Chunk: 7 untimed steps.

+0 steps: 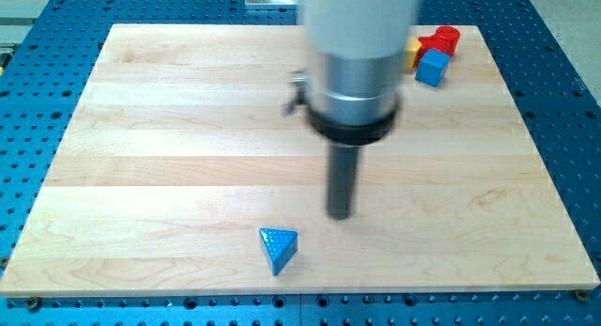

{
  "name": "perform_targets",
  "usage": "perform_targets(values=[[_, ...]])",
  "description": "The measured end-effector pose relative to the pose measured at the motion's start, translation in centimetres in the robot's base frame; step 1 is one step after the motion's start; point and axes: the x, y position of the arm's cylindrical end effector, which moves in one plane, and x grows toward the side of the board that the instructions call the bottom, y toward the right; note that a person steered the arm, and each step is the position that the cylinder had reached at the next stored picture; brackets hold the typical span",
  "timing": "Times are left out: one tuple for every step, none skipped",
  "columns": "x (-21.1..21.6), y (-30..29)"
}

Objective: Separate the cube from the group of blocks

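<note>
Near the bottom edge of the wooden board (169, 129), a little left of its middle, a blue triangular block (279, 248) lies alone, well apart from everything else. Just up and to the right of it is my tip (340, 216), the lower end of my dark rod, standing on bare wood near the centre of the board and touching no block; I have no jaws to open or close, only this rod, and it holds nothing. My pale arm housing above it covers the middle of the top edge. Far off toward the top right corner sits the group: a yellow block (412, 53), partly hidden behind my housing so its shape is unclear, a blue cube (431, 69) just beside it, and two red blocks (442, 38), a star and a cylinder, just above the cube.
</note>
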Motion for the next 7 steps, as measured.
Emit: perform_targets(values=[[-5.8, 11.0], [-15.5, 18.6], [-24.4, 23.5], [-30.0, 25.8], [-31.2, 22.9], [-29.8, 18.1], [-27.0, 14.5]])
